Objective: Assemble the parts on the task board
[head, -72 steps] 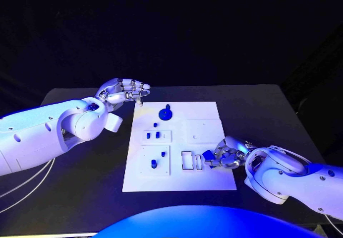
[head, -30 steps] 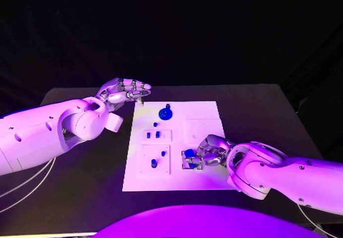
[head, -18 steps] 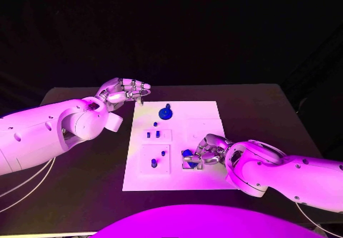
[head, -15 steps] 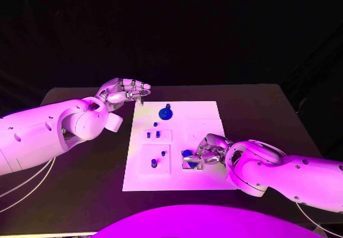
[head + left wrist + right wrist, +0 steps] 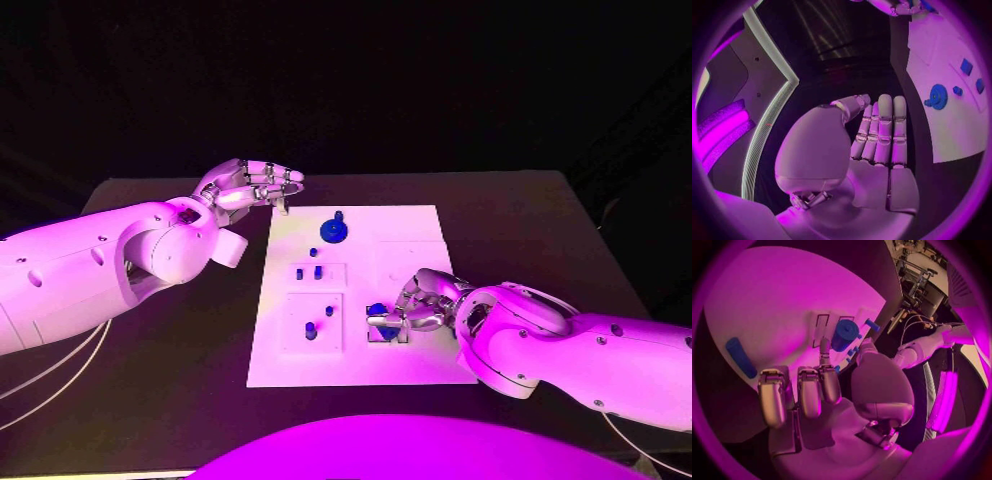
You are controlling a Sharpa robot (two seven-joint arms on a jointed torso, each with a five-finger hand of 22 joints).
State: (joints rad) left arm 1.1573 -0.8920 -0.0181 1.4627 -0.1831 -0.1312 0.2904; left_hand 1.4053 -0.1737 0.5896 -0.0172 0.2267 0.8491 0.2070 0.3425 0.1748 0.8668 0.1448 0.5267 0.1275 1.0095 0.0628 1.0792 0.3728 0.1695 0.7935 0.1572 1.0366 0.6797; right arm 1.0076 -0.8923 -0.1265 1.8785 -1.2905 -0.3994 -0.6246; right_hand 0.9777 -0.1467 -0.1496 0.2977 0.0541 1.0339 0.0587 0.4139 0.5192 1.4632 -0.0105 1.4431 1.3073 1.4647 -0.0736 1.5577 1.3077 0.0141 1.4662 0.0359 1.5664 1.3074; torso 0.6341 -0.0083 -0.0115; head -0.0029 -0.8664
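Note:
The white task board point(image 5: 361, 365) lies in the middle of the black table. My right hand point(image 5: 420, 304) hangs over the narrow slots near the board's right side and pinches a blue cylindrical part point(image 5: 379, 311) between thumb and finger. In the right wrist view, that part point(image 5: 845, 334) sits just above the slots point(image 5: 820, 330). My left hand point(image 5: 253, 185) hovers by the board's far left corner, fingers curled in and holding nothing. A round blue part point(image 5: 333, 230) stands at the far end of the board, also seen in the left wrist view point(image 5: 937, 96).
Several small blue pieces stand in the left-hand plates of the board point(image 5: 309, 272) point(image 5: 310, 328). A blue bar point(image 5: 741, 357) lies on the board beside my right hand. Bare black table point(image 5: 548, 230) surrounds the board on all sides.
My right hand has carried the blue part leftward from the board's right edge to over the slots, and has barely moved in the last half second. The left hand has stayed still.

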